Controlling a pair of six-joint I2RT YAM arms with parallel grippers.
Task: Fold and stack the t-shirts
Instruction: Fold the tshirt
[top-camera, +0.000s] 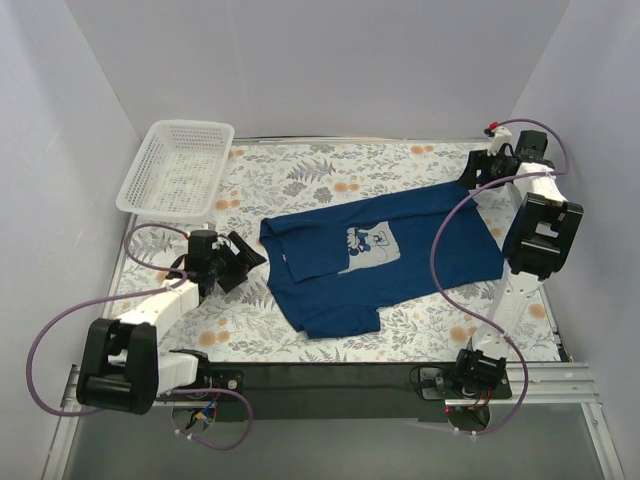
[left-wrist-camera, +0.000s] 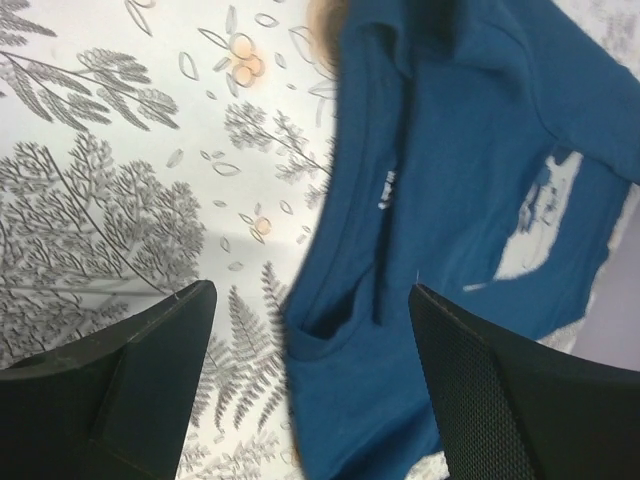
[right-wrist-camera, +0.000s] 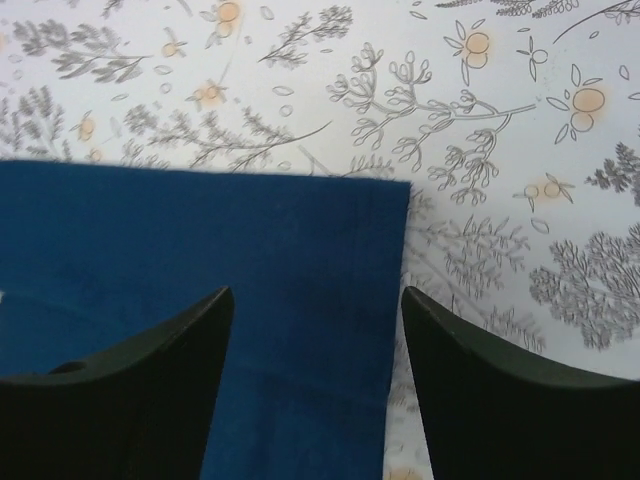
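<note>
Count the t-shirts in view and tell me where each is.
1. The navy t-shirt lies spread on the floral table, right of the white basket, which looks empty.

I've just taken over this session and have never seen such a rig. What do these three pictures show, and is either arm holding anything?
There are two robot arms, each ending in a two-finger gripper. The wide picture comes from a fixed camera above and behind them. It shows the left gripper beside the shirt's collar and the right gripper at the shirt's far right corner. The other two pictures come from cameras on the wrists, so the black shapes at the bottom are each gripper's own fingers. On the flower-patterned table a navy t-shirt lies spread out, print up, with its far side already folded in. A white mesh basket stands at the far left. Both grippers are open, and neither holds anything.
</note>
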